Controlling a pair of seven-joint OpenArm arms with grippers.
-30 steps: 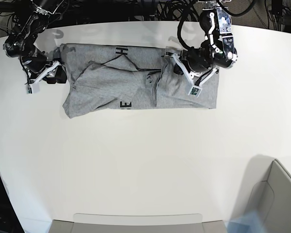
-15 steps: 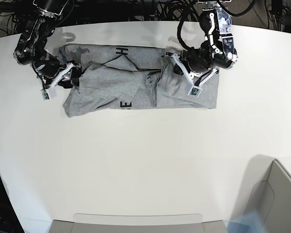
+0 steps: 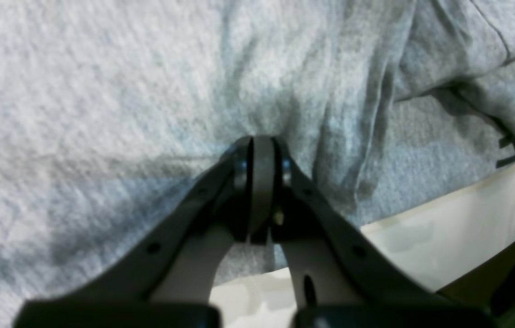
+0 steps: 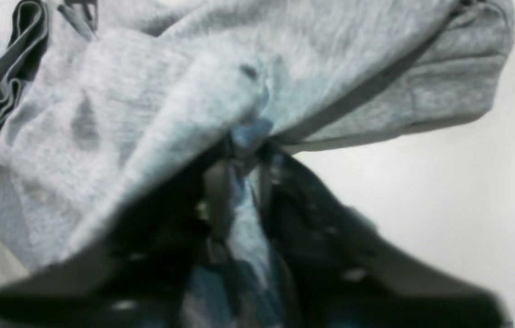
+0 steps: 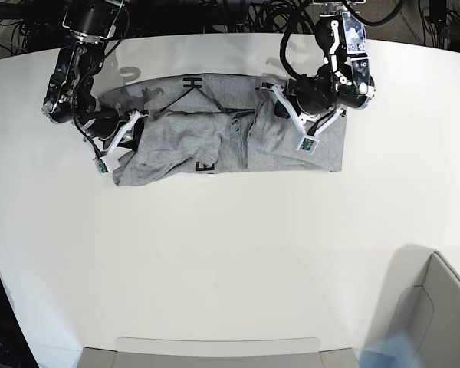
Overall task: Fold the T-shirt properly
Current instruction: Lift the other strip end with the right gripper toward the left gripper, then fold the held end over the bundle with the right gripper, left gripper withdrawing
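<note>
A: The T-shirt (image 5: pixel 230 126) lies bunched at the far side of the white table (image 5: pixel 230 253), with the black lettering (image 5: pixel 192 82) partly showing. The right gripper (image 4: pixel 239 136) pinches a grey fold. The left gripper (image 3: pixel 259 146) has its jaws pressed together against the cloth; I cannot tell if fabric sits between them.

B: What is the risk?

A: I think the pinch may take several layers, so pulling could drag the whole heap. I count one shirt and two grippers.

light: bright, even | shadows: soft | blur: right wrist view — heavy
</note>
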